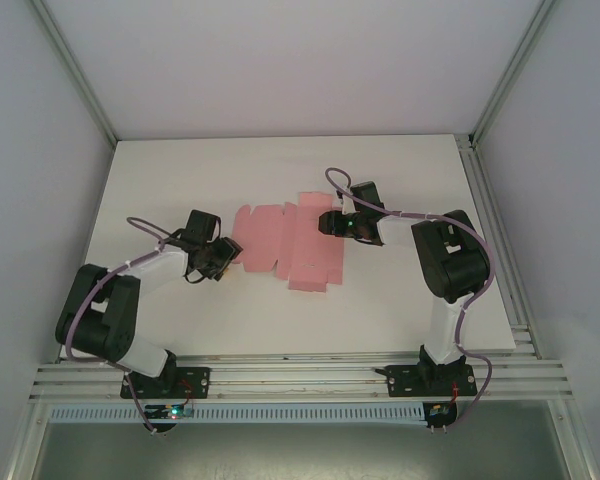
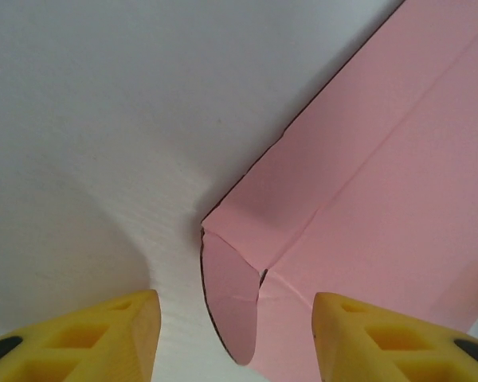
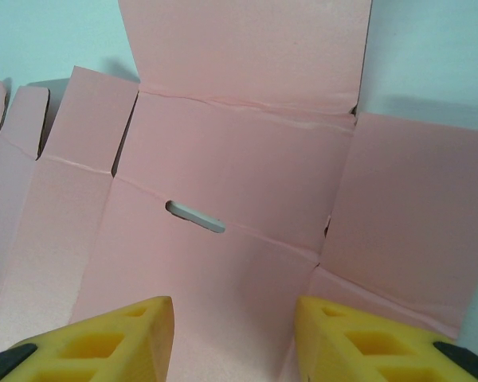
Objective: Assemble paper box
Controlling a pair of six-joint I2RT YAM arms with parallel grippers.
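Flat paper box (image 1: 285, 245) on white table (image 1: 170, 180) (pale walls (image 1: 280, 60)) — left gripper (image 1: 228, 262), right gripper (image 1: 327, 222), 2 half-open, seemingly empty

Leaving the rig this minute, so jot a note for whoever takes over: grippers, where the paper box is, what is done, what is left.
Left gripper: open, low at the sheet's left corner; a small rounded tab lies between its fingers, not clamped.
Right gripper: open, above the sheet's right part near the slot; holds nothing.
Paper box: an unfolded pink die-cut sheet, lying on the table between the two arms.
Done: creases show, but no wall looks folded up.
Left: practically everything; fold up the walls, tuck the flaps and tabs, close the box.
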